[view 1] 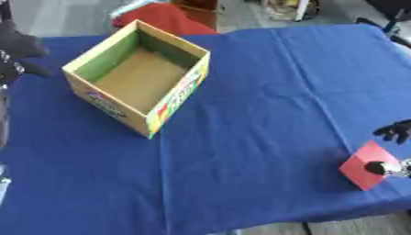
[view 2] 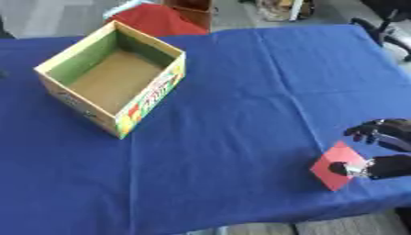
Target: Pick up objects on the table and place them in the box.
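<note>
A red block (view 2: 327, 168) lies near the table's right front corner, one corner pointing away from me. My right hand (view 2: 391, 165) comes in from the right edge with its thumb on the block's right side and curled fingers (view 2: 374, 130) at its far corner. An open cardboard box (view 2: 149, 98) with coloured print on its sides stands at the far left, its brown floor bare. My left hand (view 1: 14, 51) shows at the left edge beside the box, off the block.
A blue cloth (view 1: 265, 92) covers the table, with creases running across it. Beyond the far edge sit a red object (view 1: 160, 18) and a dark chair (view 2: 384, 27). The table's front edge runs close below the red block.
</note>
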You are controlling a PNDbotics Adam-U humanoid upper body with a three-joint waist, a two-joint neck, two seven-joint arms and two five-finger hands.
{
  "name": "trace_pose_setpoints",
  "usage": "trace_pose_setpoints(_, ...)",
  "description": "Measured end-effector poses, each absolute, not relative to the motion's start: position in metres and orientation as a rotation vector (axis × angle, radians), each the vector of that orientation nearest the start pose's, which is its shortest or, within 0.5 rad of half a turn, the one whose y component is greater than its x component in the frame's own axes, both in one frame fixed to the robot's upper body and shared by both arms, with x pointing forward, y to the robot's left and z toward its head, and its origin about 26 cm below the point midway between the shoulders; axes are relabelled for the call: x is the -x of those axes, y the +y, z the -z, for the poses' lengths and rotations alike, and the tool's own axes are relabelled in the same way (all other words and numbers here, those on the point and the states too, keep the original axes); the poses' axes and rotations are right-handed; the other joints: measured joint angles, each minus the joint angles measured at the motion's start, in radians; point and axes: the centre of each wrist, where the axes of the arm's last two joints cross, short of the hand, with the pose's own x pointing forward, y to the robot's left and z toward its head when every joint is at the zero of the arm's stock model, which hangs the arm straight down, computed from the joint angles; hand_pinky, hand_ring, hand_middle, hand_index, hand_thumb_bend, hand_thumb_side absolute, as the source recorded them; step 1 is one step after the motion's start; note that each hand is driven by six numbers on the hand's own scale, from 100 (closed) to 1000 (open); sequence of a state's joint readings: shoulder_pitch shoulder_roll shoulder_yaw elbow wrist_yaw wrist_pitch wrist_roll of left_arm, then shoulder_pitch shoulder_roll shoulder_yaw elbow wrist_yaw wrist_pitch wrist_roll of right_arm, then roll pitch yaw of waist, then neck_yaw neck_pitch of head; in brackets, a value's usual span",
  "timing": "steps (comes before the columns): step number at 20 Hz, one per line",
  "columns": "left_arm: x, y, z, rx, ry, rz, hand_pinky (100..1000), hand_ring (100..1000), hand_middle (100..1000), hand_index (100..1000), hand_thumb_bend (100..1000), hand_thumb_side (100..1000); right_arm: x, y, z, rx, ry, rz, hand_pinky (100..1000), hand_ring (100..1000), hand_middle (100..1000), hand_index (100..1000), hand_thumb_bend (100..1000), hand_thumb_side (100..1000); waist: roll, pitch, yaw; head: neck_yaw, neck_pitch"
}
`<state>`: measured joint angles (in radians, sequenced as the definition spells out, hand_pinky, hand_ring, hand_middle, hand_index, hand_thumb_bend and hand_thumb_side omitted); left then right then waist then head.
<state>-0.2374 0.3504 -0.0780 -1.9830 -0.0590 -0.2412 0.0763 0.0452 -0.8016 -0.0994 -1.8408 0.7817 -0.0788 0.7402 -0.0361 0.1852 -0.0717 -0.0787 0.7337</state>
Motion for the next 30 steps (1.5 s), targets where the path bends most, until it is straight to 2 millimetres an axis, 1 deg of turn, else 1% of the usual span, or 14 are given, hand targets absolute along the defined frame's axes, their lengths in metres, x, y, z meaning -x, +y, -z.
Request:
trace_pose_setpoints(10, -0.295, 0.251, -0.175, -0.158, -2.433, 0.438, 570, 708, 687, 876, 100, 903, -0.266, -0.402, -0.141, 0.783, -0.822, -1.593, 783, 787, 789, 953, 603, 977, 0.004, 0.006, 0.004, -0.005, 0.0)
trace_pose_setpoints(12, -0.295, 0.25, -0.175, -0.156, -2.433, 0.439, 570, 709, 687, 876, 100, 903, -0.266, -0.402, -0.138, 0.779, -0.815, -1.594, 778, 781, 779, 950, 599, 969, 0.004, 0.006, 0.004, -0.006, 0.0)
trace_pose_setpoints(14, -0.295, 0.25, -0.175, -0.155, -2.434, 0.44, 570, 709, 688, 876, 100, 902, -0.266, -0.401, -0.136, 0.774, -0.815, -1.594, 760, 764, 744, 932, 578, 944, 0.005, 0.006, 0.005, -0.007, 0.0)
trace_pose_setpoints(15, -0.295, 0.25, -0.175, -0.155, -2.435, 0.441, 570, 709, 688, 876, 100, 903, -0.266, -0.401, -0.135, 0.772, -0.818, -1.597, 748, 746, 683, 906, 552, 913, 0.005, 0.006, 0.005, -0.007, 0.0)
trace_pose_setpoints(16, -0.295, 0.25, -0.176, -0.155, -2.435, 0.442, 570, 709, 688, 876, 100, 903, -0.266, -0.401, -0.135, 0.771, -0.824, -1.598, 744, 740, 668, 897, 540, 902, 0.005, 0.006, 0.005, -0.007, 0.0)
trace_pose_setpoints(17, -0.295, 0.25, -0.176, -0.154, -2.435, 0.443, 570, 710, 689, 876, 100, 903, -0.266, -0.401, -0.135, 0.769, -0.833, -1.6, 731, 728, 636, 876, 501, 862, 0.005, 0.006, 0.005, -0.007, 0.0)
trace_pose_setpoints(18, -0.295, 0.25, -0.176, -0.154, -2.434, 0.445, 571, 710, 689, 876, 100, 903, -0.266, -0.4, -0.135, 0.766, -0.846, -1.601, 723, 716, 617, 854, 436, 821, 0.005, 0.007, 0.005, -0.007, 0.0)
trace_pose_setpoints(19, -0.295, 0.25, -0.176, -0.153, -2.434, 0.446, 571, 710, 689, 876, 100, 903, -0.266, -0.4, -0.136, 0.763, -0.859, -1.602, 702, 685, 587, 815, 367, 775, 0.005, 0.007, 0.005, -0.007, 0.0)
trace_pose_setpoints(20, -0.295, 0.25, -0.176, -0.153, -2.435, 0.447, 571, 710, 689, 876, 100, 903, -0.266, -0.399, -0.136, 0.759, -0.875, -1.602, 694, 676, 577, 800, 340, 755, 0.005, 0.007, 0.005, -0.007, 0.0)
trace_pose_setpoints(21, -0.295, 0.25, -0.176, -0.152, -2.434, 0.448, 571, 710, 689, 876, 100, 903, -0.266, -0.399, -0.137, 0.753, -0.893, -1.601, 683, 664, 564, 775, 280, 712, 0.005, 0.007, 0.005, -0.007, 0.0)
trace_pose_setpoints(22, -0.295, 0.25, -0.176, -0.152, -2.434, 0.449, 571, 710, 689, 876, 100, 903, -0.266, -0.398, -0.139, 0.747, -0.914, -1.598, 681, 662, 560, 766, 247, 691, 0.005, 0.007, 0.005, -0.007, 0.0)
trace_pose_setpoints(24, -0.295, 0.25, -0.176, -0.152, -2.433, 0.451, 571, 711, 690, 876, 100, 903, -0.267, -0.396, -0.143, 0.743, -0.957, -1.59, 680, 660, 554, 756, 211, 663, 0.004, 0.007, 0.004, -0.006, 0.0)
trace_pose_setpoints(30, -0.295, 0.25, -0.176, -0.15, -2.429, 0.457, 570, 711, 691, 876, 100, 904, -0.267, -0.395, -0.161, 0.78, -1.015, -1.564, 674, 646, 546, 739, 134, 629, 0.004, 0.006, 0.003, -0.003, 0.0)
